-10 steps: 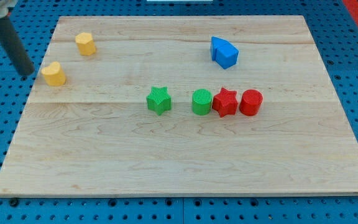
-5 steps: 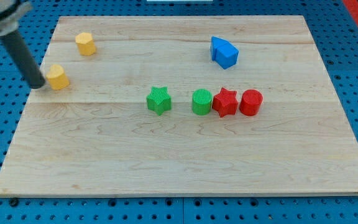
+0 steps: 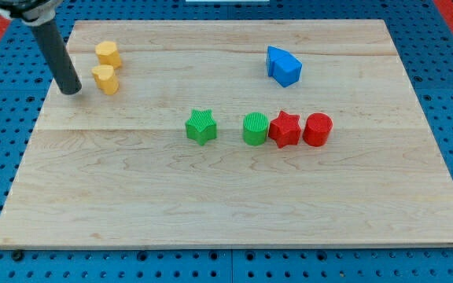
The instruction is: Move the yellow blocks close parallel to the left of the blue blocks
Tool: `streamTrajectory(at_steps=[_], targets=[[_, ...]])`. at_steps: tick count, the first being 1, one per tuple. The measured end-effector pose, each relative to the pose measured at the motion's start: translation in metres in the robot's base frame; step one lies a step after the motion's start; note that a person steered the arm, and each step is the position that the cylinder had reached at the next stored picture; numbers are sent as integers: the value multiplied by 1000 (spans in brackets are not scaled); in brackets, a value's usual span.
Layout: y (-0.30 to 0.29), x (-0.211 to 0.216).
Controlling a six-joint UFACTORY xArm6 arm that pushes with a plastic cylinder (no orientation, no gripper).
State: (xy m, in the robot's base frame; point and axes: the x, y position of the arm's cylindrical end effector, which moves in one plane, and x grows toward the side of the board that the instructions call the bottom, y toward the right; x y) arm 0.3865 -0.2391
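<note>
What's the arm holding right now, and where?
Nothing held; there is no gripper. My tip sits just to the view's left of the lower yellow block.

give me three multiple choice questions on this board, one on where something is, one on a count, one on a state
1. Where is my tip relative to the lower yellow block?
A. at its left in the view
B. at its right in the view
C. far below it, near the view's bottom

2. How many red blocks are on the board?
A. one
B. two
C. three

3. How do the green cylinder and the red star sit?
A. stacked
B. far apart
C. side by side, touching or nearly so

Answers:
1. A, the rod's end sits just left of that block, close to it.
2. B, only the red star and the red cylinder show.
3. C, no clear gap shows between them in the row.
</note>
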Motion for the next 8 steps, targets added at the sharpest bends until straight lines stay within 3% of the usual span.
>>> streamTrajectory(at_steps=[1,2,3,5,6,7,8], targets=[[70,45],[104,15],[106,-24],[50,-25],[50,-23],[93,-19],[199,-8]])
